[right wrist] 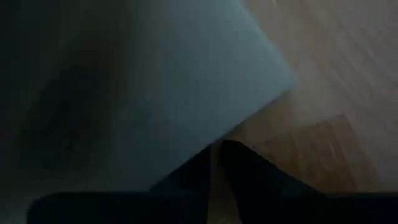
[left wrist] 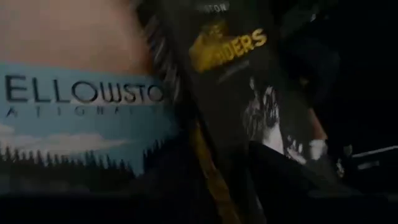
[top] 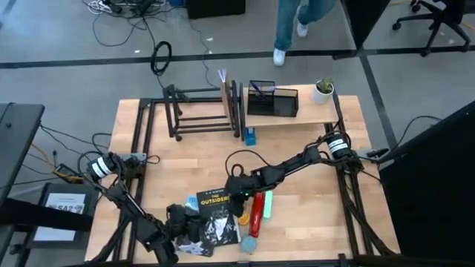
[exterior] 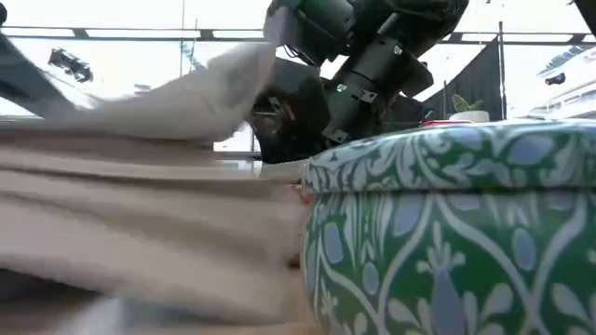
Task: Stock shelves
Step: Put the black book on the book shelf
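Shelves first. The black tube rack (top: 199,113) is standing at about 11 o'clock on the bench (top: 185,159) in the high view, with one book (top: 225,100) upright at its right end. The wooden plank shelf (top: 312,113) is sitting at 1 o'clock beside it, carrying a black mesh organizer (top: 272,100) and a small potted plant (top: 323,90). A small blue item (top: 251,136) is standing on the bench between the two units.

Stock is lying well apart from both shelves, at 6 o'clock along the near edge: the black "Outsiders" paperback (top: 217,217), a red tube (top: 257,212), a pale green item (top: 267,205), and a patterned green tin (exterior: 447,233).

I am seeing the right pincer (top: 239,187) hovering at the paperback's far edge, its arm reaching in from 3 o'clock. I cannot tell whether it is open or closed; its wrist view is showing only a pale cover (right wrist: 205,81) close up and dark fingers (right wrist: 242,168) over bench wood. The left pincer (top: 178,220) is sitting at the paperback's 9 o'clock side; state likewise unreadable. Its wrist view is showing a Yellowstone cover (left wrist: 81,118) beside the paperback.

Judgement: the paperback's long axis is running roughly 12-to-6, pointing at the rack. The rack lies at 11 o'clock from the right pincer, which looks better placed for the carry.

A person's legs (top: 297,26) are showing on the floor beyond the bench.
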You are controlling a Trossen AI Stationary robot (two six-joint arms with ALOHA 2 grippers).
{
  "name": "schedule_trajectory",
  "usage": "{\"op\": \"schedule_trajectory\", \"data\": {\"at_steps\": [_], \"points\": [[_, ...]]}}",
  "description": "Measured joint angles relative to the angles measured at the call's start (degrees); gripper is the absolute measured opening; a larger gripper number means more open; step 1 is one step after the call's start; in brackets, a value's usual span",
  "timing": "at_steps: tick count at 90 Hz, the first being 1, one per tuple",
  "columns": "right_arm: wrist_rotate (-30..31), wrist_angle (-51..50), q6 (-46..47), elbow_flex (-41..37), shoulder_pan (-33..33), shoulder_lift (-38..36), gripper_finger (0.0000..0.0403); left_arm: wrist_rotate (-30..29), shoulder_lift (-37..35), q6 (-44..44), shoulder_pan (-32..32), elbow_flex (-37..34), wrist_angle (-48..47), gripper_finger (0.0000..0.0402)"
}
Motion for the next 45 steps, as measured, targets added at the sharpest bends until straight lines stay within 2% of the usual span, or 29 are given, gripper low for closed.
{"op": "schedule_trajectory", "data": {"at_steps": [14,25,34,45], "points": [[0.0,0.1,0.0,0.0,0.0,0.0,0.0036,-0.2,0.0,0.0,0.0,0.0,0.0,0.0178],[0.0,0.1,-0.1,0.0,0.0,0.0,0.0036,-0.2,0.0,0.0,0.0,0.0,0.0,0.0178],[0.0,0.2,-0.3,0.0,0.0,0.0,0.0036,0.3,-0.2,0.0,-0.4,0.0,-0.6,0.0155],[0.0,0.2,-1.3,0.0,0.0,0.0,0.0036,1.1,-1.1,-0.1,-0.5,0.0,-2.1,0.009]]}}
